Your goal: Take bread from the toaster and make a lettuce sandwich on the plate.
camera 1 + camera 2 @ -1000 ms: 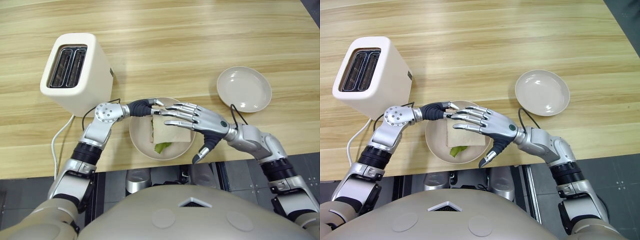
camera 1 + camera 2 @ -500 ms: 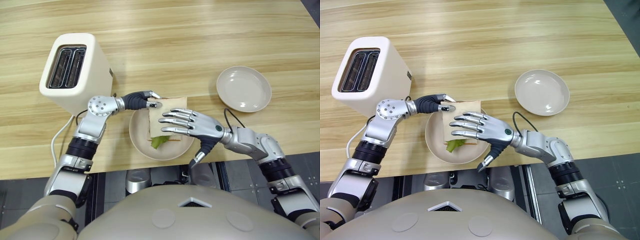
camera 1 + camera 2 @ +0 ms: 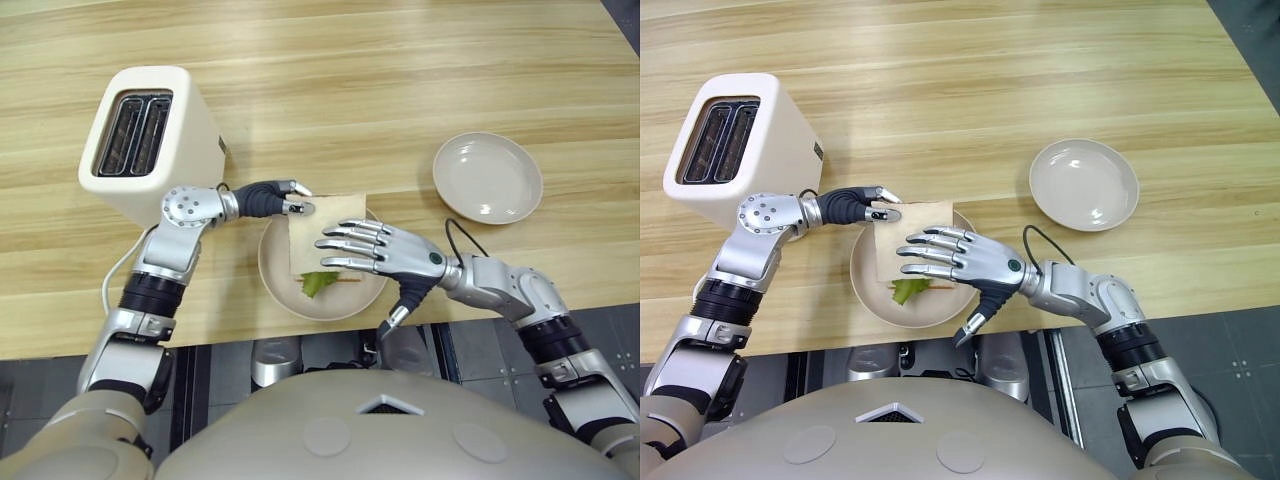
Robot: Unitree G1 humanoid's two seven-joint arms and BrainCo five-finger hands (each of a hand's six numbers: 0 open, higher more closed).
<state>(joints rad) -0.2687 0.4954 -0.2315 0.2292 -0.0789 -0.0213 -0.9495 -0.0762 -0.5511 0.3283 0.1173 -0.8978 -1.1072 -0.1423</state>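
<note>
Two hands at the plate. My left hand (image 3: pixel 272 198) has its fingertips pinched on the far-left corner of the top bread slice (image 3: pixel 330 222). My right hand (image 3: pixel 378 250) lies spread flat over the slice's near-right part, gripping nothing. Over the last second the left hand drew back toward the toaster (image 3: pixel 150 140) and the slice went with it, now overhanging the plate (image 3: pixel 272 275) at its far rim. I judge the stack misaligned, not finished. Slice: pale, square, thin, matte. Lettuce (image 3: pixel 318 283): green, crinkled, poking out nearside. Plate: round, glossy beige. A second plate (image 3: pixel 488 177) sits well apart on the wood-grain desk (image 3: pixel 400 80).
</note>
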